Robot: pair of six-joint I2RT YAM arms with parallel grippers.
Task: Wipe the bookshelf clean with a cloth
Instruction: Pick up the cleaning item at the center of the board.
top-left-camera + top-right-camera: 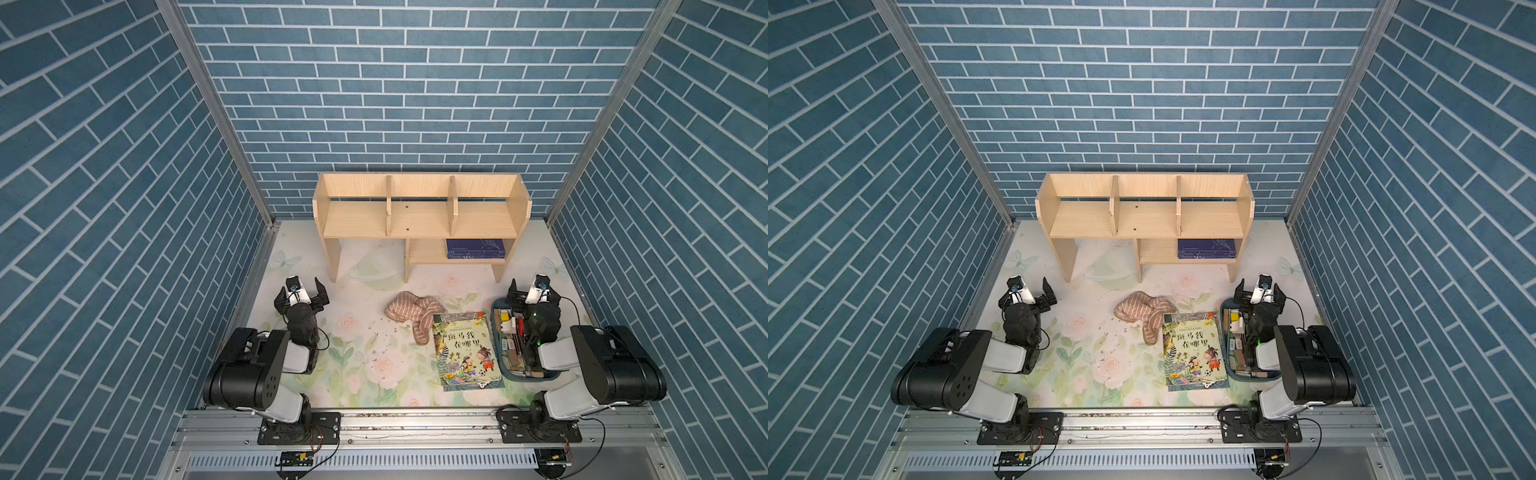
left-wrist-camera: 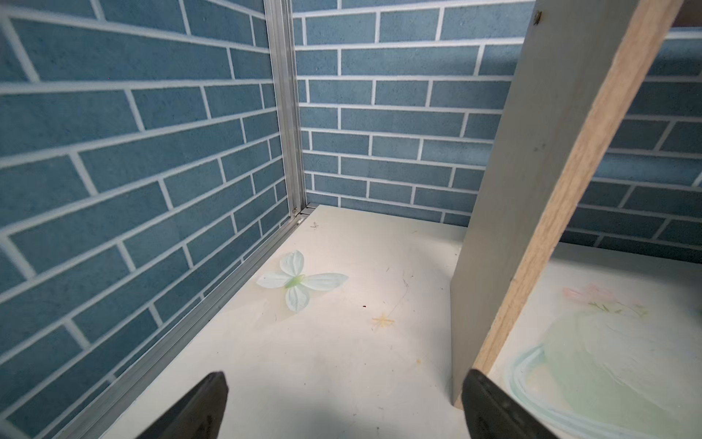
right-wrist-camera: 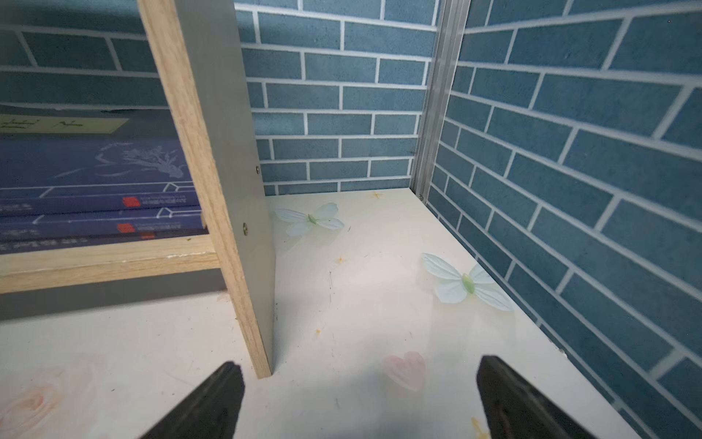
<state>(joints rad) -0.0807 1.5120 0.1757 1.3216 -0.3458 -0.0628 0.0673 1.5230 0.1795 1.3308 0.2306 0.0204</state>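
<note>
Top views, bookshelf (image 1: 357,220) (image 1: 1084,220): light wood, against the back wall. Its long axis runs side to side and its open front faces the arms.
Top views, compartments: three upper ones, split by two upright dividers. Two small dark spots lie on the middle board.
Top views, lower shelf (image 1: 428,251): under the bookshelf's right half, holding a flat stack of blue books (image 1: 476,248).
Top views, cloth (image 1: 409,309) (image 1: 1140,309): tan-pink with thin white stripes, crumpled on the worktop (image 1: 365,291) in front of the bookshelf, between the arms. The bulk lies crosswise. A tail points toward the near edge and touches the book (image 1: 465,351) at its far corner.
Top views, bin (image 1: 523,377): blue, just right of the book. It holds mixed small items, partly hidden by the right arm.
Top views, left pincer (image 1: 301,286): released, jaws wide, holding nothing, well left of the cloth.
Top views, right pincer (image 1: 531,286): released, holding nothing, by the bin's far end.
Left wrist, fingers (image 2: 201,403): spread over the worktop, with the bookshelf's leg (image 2: 532,190) upright just ahead.
Right wrist, fingers (image 3: 212,403): spread, nothing between them. The other leg (image 3: 228,190) stands just ahead, with the blue books (image 3: 95,182) stacked on the lower shelf beyond it.
</note>
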